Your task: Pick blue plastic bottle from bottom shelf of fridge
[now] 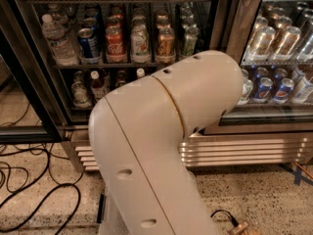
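The fridge [41,77] stands ahead with dark rack shelves and a ribbed steel grille base [244,151]. Its bottom shelf [83,106] holds small white-capped bottles [97,84], partly hidden behind my arm. No blue plastic bottle shows in view. My large cream arm [156,136] fills the middle of the view and covers most of the bottom shelf. The gripper is out of view, hidden beyond the arm's elbow.
The shelf above holds upright drink cans [115,44] and a clear water bottle [56,39]. A second cooler [279,48] at right holds cans. Black cables [29,180] lie on the speckled floor at left. An open glass door [19,106] stands at far left.
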Robot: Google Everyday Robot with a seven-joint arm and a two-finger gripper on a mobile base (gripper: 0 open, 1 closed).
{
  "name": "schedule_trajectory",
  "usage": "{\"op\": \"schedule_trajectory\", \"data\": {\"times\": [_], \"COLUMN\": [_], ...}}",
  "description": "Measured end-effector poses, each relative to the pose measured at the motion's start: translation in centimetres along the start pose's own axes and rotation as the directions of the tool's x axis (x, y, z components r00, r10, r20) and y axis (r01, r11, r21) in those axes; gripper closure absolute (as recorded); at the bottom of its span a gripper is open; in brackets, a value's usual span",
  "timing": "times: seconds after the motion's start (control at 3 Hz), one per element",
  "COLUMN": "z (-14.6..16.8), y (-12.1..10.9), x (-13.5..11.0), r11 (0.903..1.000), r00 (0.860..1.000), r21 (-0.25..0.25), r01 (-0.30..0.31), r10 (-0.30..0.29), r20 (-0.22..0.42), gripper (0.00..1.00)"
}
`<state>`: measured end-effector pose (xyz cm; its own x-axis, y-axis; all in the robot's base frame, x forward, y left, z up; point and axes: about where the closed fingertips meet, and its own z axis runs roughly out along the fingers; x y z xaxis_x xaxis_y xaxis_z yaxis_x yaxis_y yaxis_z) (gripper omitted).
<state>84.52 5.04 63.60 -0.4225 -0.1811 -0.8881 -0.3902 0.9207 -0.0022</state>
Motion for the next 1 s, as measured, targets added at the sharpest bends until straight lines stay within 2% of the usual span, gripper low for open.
{"op": "schedule_trajectory", "data": {"times": [1.0], "z": [-1.12], "y": [0.49], "x": [-0.85], "r11": [0.9999], "r00": [1.000], "r21": [0.005], "r01": [0.009], "r10": [-0.009], "r20": [0.015], "gripper": [1.00]}}
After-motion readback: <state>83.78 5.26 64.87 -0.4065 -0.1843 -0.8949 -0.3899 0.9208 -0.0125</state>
